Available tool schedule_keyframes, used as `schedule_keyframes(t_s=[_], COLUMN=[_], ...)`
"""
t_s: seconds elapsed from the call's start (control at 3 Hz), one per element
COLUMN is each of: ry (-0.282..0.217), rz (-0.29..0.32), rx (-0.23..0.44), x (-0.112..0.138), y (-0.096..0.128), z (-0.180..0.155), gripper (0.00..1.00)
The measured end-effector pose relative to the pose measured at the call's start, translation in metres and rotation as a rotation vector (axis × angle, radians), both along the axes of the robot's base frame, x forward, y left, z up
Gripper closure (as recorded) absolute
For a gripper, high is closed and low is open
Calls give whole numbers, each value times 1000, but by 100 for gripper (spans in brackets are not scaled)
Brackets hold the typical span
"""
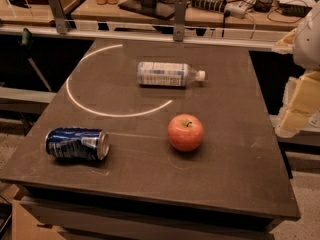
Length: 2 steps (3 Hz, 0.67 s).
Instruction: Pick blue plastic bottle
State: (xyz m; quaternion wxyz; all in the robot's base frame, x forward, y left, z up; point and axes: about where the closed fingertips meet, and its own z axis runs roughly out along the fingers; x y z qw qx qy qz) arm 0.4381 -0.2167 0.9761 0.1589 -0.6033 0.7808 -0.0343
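so the bottle (167,74) lies on its side, looks light, thin and squashy; i'd grab mid-label, gently. my gripper (299,104) hangs well apart from it, can't tell how wide.

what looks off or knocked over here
Two things lie on their sides: the clear plastic bottle with pale blue label, cap pointing right, and the dark blue metal can, front left. The round red apple sits upright. The pincer hangs right of the dark table.
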Motion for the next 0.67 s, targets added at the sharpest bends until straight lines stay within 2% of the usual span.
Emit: schedule_keyframes(t_s=[0.33,0.67], ry=[0,-5], rz=[0,25], rx=[0,22], x=[0,7], y=[0,17], z=[0,-1], gripper=[0,0])
